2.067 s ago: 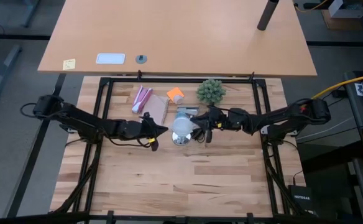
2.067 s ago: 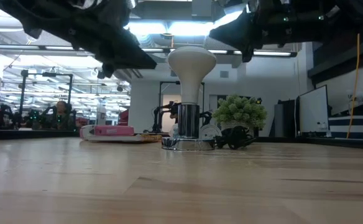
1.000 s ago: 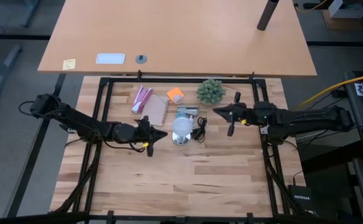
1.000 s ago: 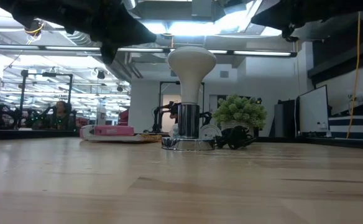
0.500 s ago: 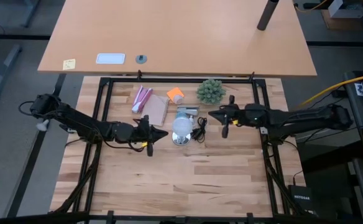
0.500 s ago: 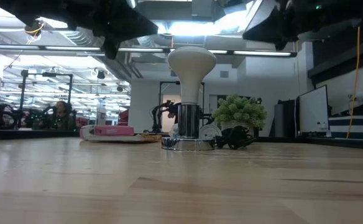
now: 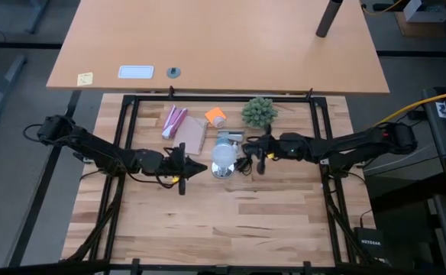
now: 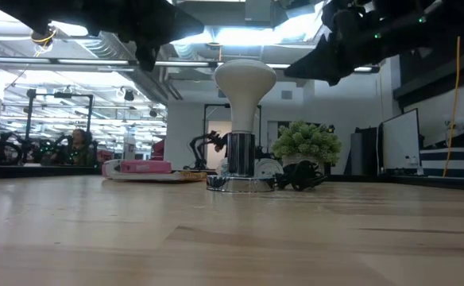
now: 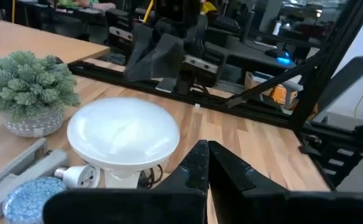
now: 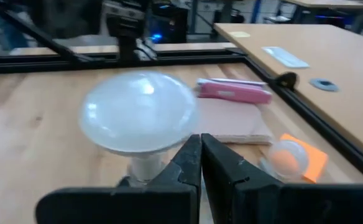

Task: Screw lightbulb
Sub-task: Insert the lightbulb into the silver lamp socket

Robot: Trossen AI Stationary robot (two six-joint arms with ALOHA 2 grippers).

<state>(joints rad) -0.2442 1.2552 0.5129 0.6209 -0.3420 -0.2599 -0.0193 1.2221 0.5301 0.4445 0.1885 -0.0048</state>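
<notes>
The lightbulb (image 7: 222,156) stood upright in its shiny socket base (image 8: 240,183) near the middle of the wooden table (image 7: 231,221), dome up, long axis vertical. A black cord (image 7: 245,165) ran off the base on the right arm's side.

The right gripper (image 7: 258,147) hung just beside the bulb, fingers pinched together and holding nothing. In the low view it sat at about dome height, not touching. The bulb lay straight ahead of its fingers in the right wrist view.

The left gripper (image 7: 182,169) was on the opposite side, also closed and empty, a bit farther off and slightly toward the front edge. The two arms faced each other across the bulb.

Judgement: the right gripper was the nearer one. Any twist would have to turn about the vertical axis, and either gripper must open before it could take the dome.

Room: clutter sat behind the bulb, toward the far rail. That was the green spiky plant (image 7: 259,111), an orange item (image 7: 215,117), a pink pack (image 7: 173,121) and a brown pad (image 7: 195,134). The front half of the table looked bare. The frame rails (image 7: 223,98) were well apart from the bulb.
</notes>
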